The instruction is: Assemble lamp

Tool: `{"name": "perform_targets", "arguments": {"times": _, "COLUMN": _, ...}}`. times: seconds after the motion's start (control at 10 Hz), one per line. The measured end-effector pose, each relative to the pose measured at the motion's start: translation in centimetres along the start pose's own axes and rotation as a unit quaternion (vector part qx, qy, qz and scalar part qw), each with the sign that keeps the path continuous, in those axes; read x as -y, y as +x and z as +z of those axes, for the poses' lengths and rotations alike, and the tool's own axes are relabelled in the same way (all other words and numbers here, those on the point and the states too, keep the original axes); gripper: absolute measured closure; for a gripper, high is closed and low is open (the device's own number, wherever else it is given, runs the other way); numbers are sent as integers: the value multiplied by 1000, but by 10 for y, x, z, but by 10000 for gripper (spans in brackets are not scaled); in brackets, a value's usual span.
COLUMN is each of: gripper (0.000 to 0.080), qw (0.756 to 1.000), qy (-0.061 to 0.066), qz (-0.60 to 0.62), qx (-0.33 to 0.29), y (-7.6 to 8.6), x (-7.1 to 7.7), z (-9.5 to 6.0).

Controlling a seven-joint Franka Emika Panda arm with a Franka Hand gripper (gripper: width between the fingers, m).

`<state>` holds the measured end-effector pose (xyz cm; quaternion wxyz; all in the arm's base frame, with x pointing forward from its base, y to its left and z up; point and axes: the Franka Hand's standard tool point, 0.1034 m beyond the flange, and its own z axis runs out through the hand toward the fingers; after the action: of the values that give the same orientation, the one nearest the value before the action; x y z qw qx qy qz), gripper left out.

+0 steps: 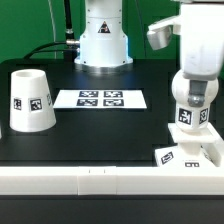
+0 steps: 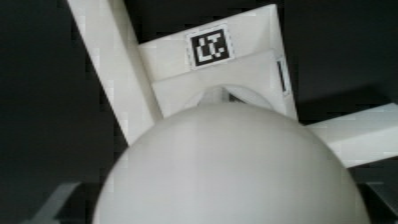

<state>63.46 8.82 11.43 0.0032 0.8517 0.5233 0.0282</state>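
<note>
The round white bulb with a square marker on its side is held upright in my gripper, lined up with the flat square base at the exterior view's front right. I cannot tell whether its stem touches the base. In the wrist view the bulb fills the foreground, with the base and its marker behind it. My gripper is shut on the bulb, with dark fingers at its sides. The tapered shade stands mouth down at the exterior view's left.
The marker board lies flat mid-table. The robot's white pedestal stands at the back. A low white wall runs along the table's front edge, right next to the base; it also shows in the wrist view.
</note>
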Motion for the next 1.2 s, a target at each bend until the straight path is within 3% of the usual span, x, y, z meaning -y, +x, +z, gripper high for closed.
{"name": "perform_targets", "arguments": {"times": 0.2, "gripper": 223, "qw": 994, "qy": 8, "qz": 108, "qx": -19, "y": 0, "x": -3, "z": 0}}
{"name": "perform_targets", "arguments": {"times": 0.7, "gripper": 222, "qw": 965, "qy": 8, "qz": 260, "qx": -18, "y": 0, "x": -4, "z": 0}}
{"name": "perform_targets", "arguments": {"times": 1.0, "gripper": 222, "qw": 924, "qy": 9, "qz": 381, "qx": -18, "y": -2, "x": -6, "z": -2}}
{"name": "perform_targets", "arguments": {"times": 1.2, "gripper": 222, "qw": 883, "qy": 6, "qz": 469, "qx": -26, "y": -1, "x": -10, "z": -2}}
